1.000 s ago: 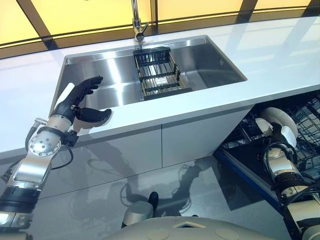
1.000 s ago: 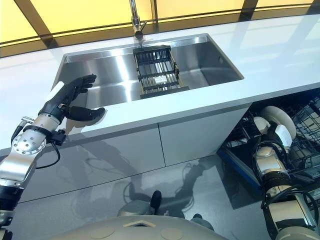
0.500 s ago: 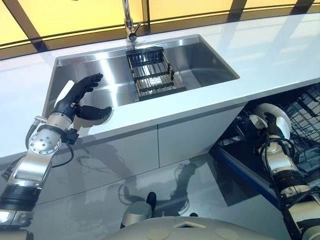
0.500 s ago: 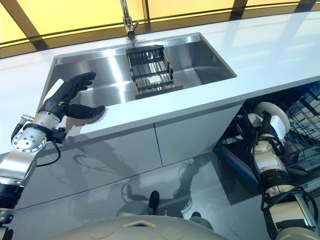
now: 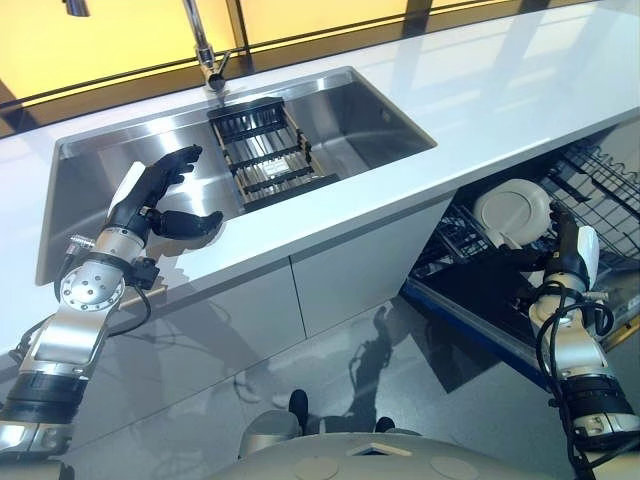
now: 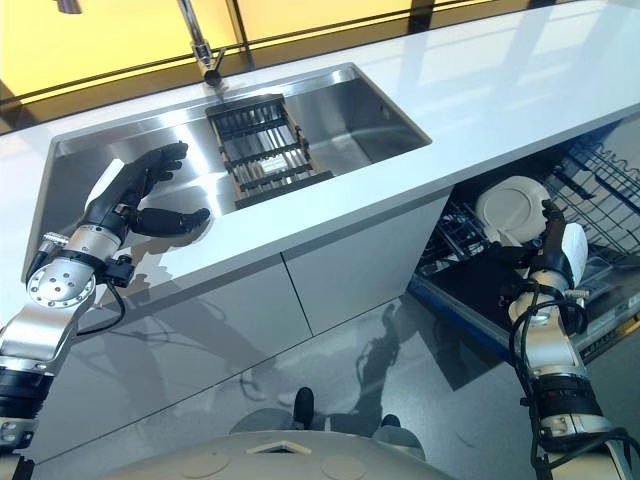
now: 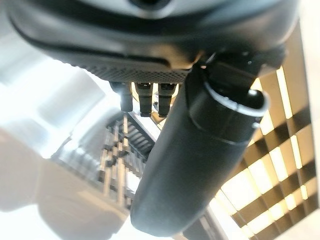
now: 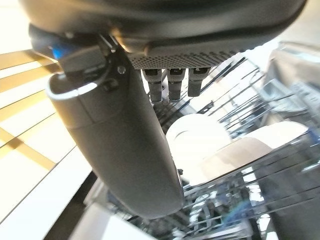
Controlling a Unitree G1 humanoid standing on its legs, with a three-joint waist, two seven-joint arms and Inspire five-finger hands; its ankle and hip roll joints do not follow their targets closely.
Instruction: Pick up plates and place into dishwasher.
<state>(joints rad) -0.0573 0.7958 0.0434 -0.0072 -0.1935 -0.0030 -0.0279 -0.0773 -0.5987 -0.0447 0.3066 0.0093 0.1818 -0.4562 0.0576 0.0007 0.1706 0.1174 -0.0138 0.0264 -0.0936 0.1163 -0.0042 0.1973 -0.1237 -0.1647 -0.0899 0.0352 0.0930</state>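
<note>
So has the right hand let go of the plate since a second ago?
No, it was already open then. The right hand now sits open just right of the white plate, which stands in the dishwasher rack; earlier it overlapped the plate.

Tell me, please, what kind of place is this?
Most likely a kitchen: a steel sink with a faucet is set in a white countertop, and below it an open dishwasher holds a plate.
</note>
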